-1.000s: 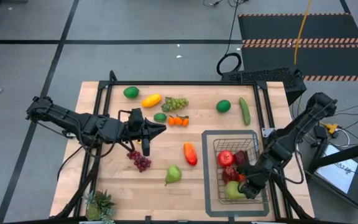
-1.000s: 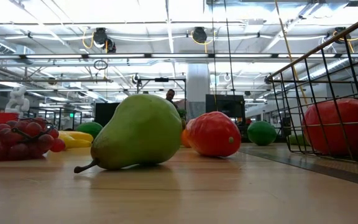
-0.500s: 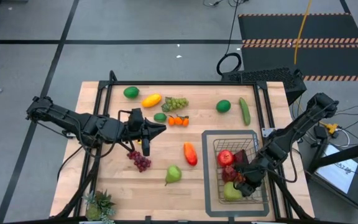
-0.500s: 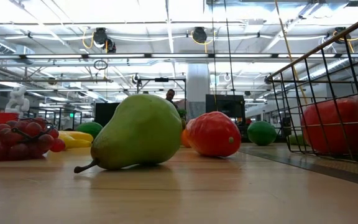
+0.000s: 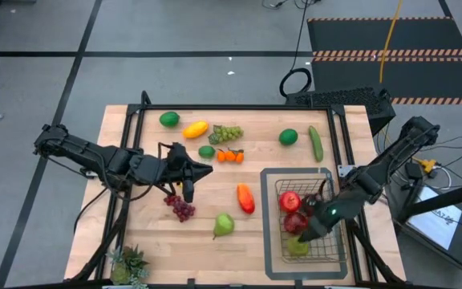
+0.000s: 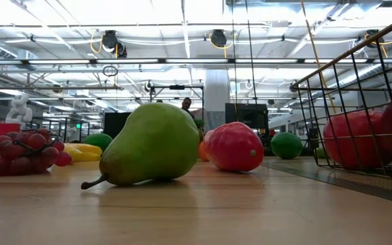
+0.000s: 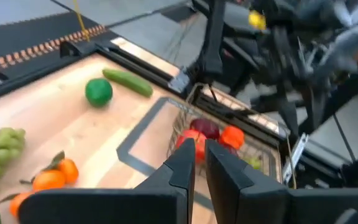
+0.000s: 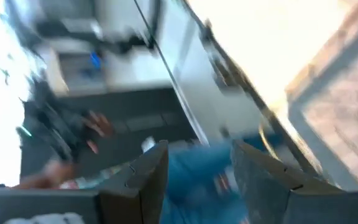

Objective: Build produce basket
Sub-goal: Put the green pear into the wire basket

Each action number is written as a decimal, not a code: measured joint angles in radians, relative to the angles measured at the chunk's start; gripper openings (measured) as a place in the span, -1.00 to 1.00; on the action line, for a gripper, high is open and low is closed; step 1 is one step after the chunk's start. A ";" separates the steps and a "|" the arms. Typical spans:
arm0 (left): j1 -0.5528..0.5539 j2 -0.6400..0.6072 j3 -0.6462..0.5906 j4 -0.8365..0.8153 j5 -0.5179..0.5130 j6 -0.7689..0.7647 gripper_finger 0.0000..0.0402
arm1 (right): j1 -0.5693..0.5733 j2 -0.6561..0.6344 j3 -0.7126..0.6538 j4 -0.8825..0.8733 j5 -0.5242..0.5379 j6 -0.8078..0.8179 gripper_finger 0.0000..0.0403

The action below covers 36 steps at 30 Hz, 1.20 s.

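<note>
While basket (image 5: pixel 325 181) holds five fruits, eleven outside.

Right wrist view smeared w/ blur; basket (image 6: pixel 359 102) cut by low view edge.

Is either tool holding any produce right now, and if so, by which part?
Nothing is held. The right tool, over the basket, is open and empty; the left tool is shut on nothing.

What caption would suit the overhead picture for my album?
Right pincer open over the basket; left pincer shut above the grapes.
</note>
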 joint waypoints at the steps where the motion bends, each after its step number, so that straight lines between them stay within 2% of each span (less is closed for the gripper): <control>1: -0.001 0.000 0.000 -0.009 0.011 0.003 -0.81 | -0.002 -0.021 0.000 0.002 0.057 0.003 -0.15; 6: 0.001 0.000 0.000 -0.047 0.078 0.045 -0.81 | -0.009 -0.104 0.000 0.073 0.360 -0.097 -0.15; 8: -0.013 0.000 0.000 -0.077 0.092 0.034 -0.78 | -0.024 -0.128 0.000 0.084 0.440 -0.159 -0.15; 11: -0.055 0.011 0.000 -0.134 0.109 -0.008 -0.63 | -0.047 -0.154 0.000 0.112 0.506 -0.242 -0.15; 15: -0.143 0.052 -0.001 -0.162 0.123 -0.097 -0.32 | -0.082 -0.172 0.000 0.105 0.549 -0.332 -0.15; 19: -0.237 0.123 0.001 -0.175 0.134 -0.205 -0.07 | -0.142 -0.182 0.000 0.105 0.547 -0.417 -0.15; 23: -0.289 0.223 0.000 -0.168 0.134 -0.239 0.00 | -0.191 -0.197 0.000 0.103 0.504 -0.521 -0.15; 30: -0.313 0.393 0.000 -0.151 0.207 -0.361 -0.10 | -0.240 -0.236 0.000 0.102 0.319 -0.584 -0.15; 36: -0.303 0.529 0.000 0.025 0.300 -0.368 -0.27 | -0.240 -0.247 0.000 0.100 0.231 -0.636 -0.15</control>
